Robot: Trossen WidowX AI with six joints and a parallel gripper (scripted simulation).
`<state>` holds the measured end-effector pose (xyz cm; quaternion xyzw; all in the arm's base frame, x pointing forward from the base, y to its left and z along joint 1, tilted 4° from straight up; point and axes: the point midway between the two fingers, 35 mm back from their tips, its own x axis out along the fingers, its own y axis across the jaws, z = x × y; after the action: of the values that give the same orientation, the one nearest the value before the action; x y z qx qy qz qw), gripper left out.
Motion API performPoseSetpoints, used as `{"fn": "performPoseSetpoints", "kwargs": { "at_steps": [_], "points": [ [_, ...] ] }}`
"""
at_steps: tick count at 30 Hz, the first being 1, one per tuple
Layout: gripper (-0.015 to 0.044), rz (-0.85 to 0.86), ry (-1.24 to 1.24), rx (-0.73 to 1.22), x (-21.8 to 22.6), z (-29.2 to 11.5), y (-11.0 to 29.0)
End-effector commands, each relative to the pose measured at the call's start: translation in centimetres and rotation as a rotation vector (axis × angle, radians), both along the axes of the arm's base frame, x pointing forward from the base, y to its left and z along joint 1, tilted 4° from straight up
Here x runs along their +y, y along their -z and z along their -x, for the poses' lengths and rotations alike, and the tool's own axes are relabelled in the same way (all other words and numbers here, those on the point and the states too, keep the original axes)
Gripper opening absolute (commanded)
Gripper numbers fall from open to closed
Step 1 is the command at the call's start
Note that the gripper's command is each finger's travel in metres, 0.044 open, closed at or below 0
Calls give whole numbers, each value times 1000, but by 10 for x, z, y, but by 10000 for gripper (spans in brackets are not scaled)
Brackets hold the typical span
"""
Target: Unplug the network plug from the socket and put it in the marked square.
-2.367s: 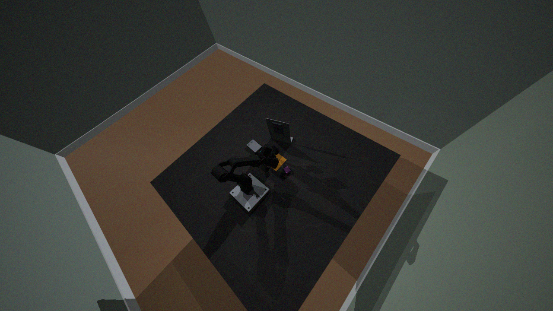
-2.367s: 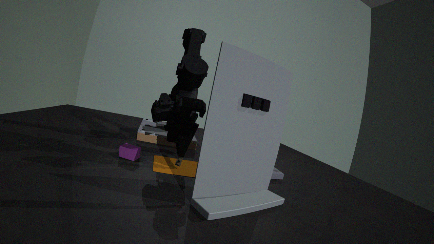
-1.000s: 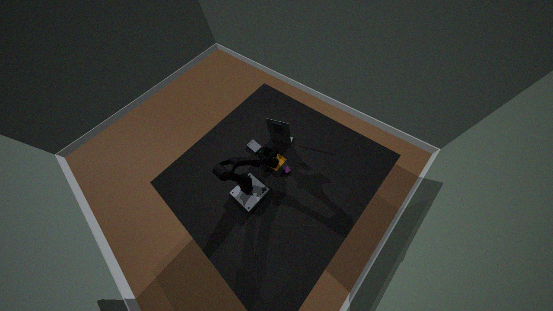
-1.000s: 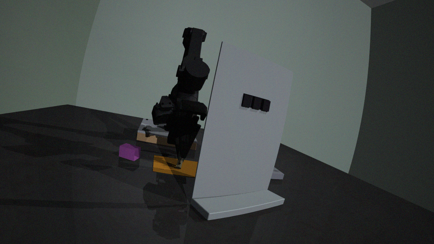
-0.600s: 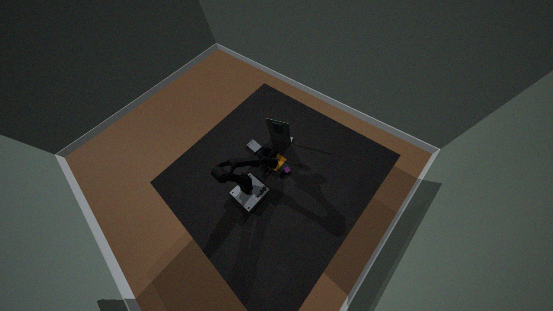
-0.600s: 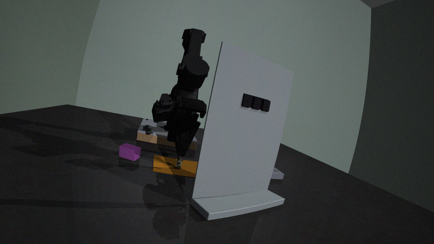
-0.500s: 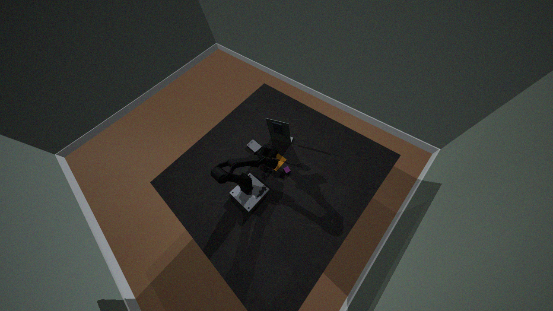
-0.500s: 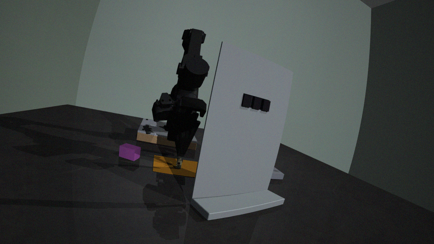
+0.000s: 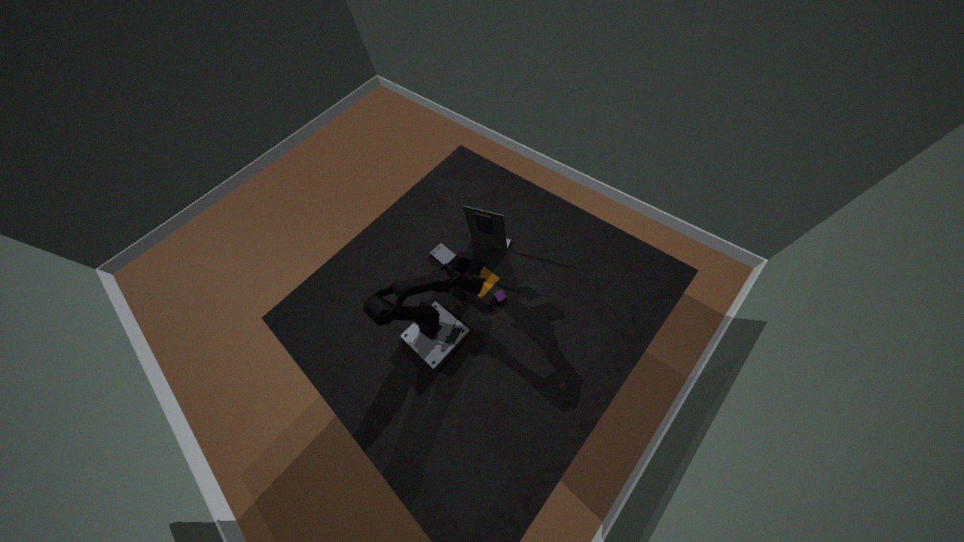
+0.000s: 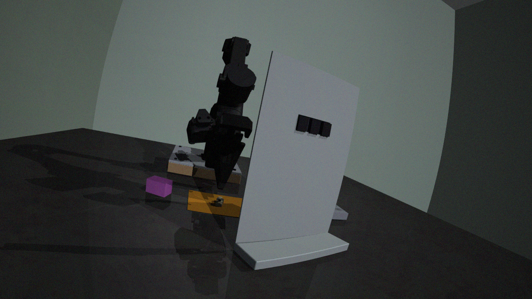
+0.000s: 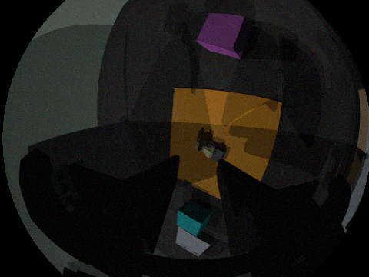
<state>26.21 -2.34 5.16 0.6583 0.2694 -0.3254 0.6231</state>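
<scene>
The small grey network plug (image 10: 217, 201) (image 11: 211, 148) lies on the orange marked square (image 10: 200, 207) (image 11: 246, 118) (image 9: 489, 278) on the dark table, free of the socket. My gripper (image 10: 222, 183) (image 11: 198, 162) is open and points down, a little above the plug, with its fingertips apart from it. The upright white panel (image 10: 297, 167) (image 9: 486, 232) stands right beside the square; a row of dark socket housings (image 10: 313, 125) shows on its back face. The socket's front is hidden.
A purple block (image 10: 159, 185) (image 11: 221, 33) (image 9: 500, 296) sits on the table just beyond the square. The arm's base plate (image 9: 434, 340) (image 10: 184, 163) lies behind it. A flat grey plate (image 9: 443, 253) lies beside the panel. The panel's foot (image 10: 294, 251) juts forward.
</scene>
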Motion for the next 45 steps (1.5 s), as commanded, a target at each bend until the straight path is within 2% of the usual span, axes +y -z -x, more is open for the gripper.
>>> {"fn": "performPoseSetpoints", "kwargs": {
  "at_steps": [1, 45],
  "points": [
    [156, 0, -5, -6, 0, 2, -4],
    [156, 1, -4, -5, -1, 8, -64]
  ]
}}
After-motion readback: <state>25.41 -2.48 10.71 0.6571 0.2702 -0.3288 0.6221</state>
